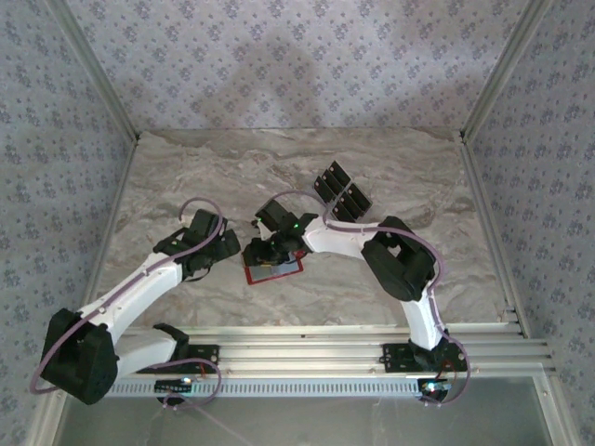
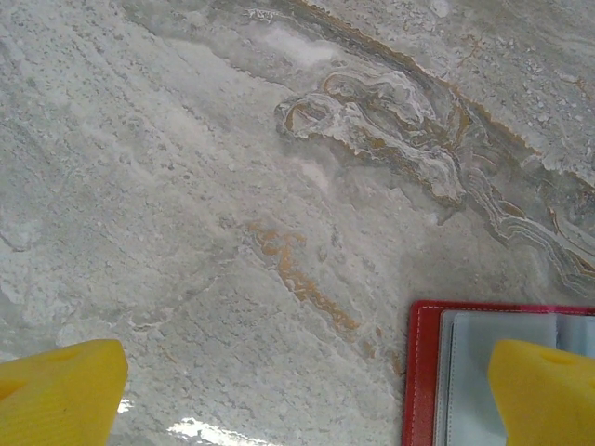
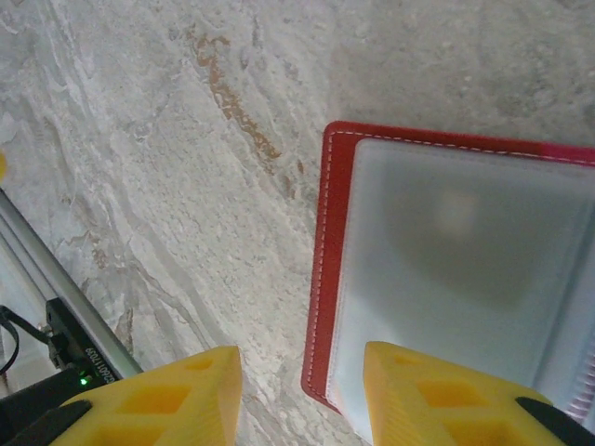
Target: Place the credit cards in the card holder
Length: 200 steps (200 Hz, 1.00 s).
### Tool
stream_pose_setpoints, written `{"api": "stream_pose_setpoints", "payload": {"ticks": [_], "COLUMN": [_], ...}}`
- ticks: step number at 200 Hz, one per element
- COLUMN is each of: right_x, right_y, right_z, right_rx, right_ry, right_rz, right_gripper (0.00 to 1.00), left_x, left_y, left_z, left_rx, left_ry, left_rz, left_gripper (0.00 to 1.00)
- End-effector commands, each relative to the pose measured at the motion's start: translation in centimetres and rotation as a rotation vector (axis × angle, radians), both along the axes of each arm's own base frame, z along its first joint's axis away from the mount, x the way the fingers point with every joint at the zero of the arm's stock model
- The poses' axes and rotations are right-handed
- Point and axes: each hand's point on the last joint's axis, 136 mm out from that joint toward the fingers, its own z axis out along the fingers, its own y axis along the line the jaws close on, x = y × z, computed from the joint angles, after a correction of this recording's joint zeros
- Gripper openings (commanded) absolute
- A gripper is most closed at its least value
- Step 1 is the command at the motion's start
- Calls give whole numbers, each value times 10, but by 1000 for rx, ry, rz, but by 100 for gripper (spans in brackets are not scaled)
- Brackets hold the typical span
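Observation:
The card holder (image 1: 275, 269) lies open on the marble table, its pale greyish inside facing up inside a red border. My right gripper (image 1: 264, 249) hovers low over its left part, open. In the right wrist view the red edge of the holder (image 3: 321, 279) runs between the yellow fingers (image 3: 167, 400), and the right gripper (image 3: 302, 400) holds nothing. My left gripper (image 1: 219, 243) is just left of the holder, open wide and empty (image 2: 302, 400), with the holder's corner (image 2: 424, 372) by its right finger. The black credit cards (image 1: 342, 192) lie fanned behind the right arm.
An aluminium rail (image 1: 307, 348) runs along the table's near edge, also in the right wrist view (image 3: 46, 269). Patterned walls (image 1: 279, 56) close in the back and both sides. Bare marble (image 1: 204, 167) stretches behind the left gripper.

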Motion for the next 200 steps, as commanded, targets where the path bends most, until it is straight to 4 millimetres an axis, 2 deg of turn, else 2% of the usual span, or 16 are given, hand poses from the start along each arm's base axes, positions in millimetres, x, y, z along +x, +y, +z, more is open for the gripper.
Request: {"api": "stream_pose_setpoints", "payload": {"ticks": [1, 19, 30, 47, 72, 108, 123, 142, 170, 200], "right_x": [-5, -2, 4, 14, 35, 70, 84, 98, 114, 123], "right_y": [4, 0, -7, -26, -66, -139, -170, -198, -224, -238], "right_z": [-1, 13, 28, 48, 69, 76, 74, 74, 77, 75], "right_rx": [4, 21, 34, 46, 17, -155, -258, -331, -396, -454], "right_ry": [27, -6, -41, -86, -128, -220, -254, -282, -307, -322], "right_rz": [42, 36, 13, -28, -106, -166, -185, -212, -241, -248], "right_gripper": [41, 41, 41, 41, 41, 41, 41, 41, 41, 41], "left_x": [-4, -3, -3, -1, 5, 8, 8, 7, 2, -5], "left_y": [2, -4, -7, -14, -35, -69, -78, -84, -86, -80], "left_z": [-3, -4, -5, -6, -7, -15, -20, -26, -39, -50], "left_rx": [-1, -14, -22, -34, -45, -14, 16, 50, 98, 141], "left_ry": [22, 32, 38, 41, 27, 38, 46, 57, 83, 108], "left_rz": [0, -22, -38, -66, -123, -213, -239, -259, -277, -264], "left_gripper": [100, 100, 100, 100, 100, 100, 100, 100, 100, 100]}}
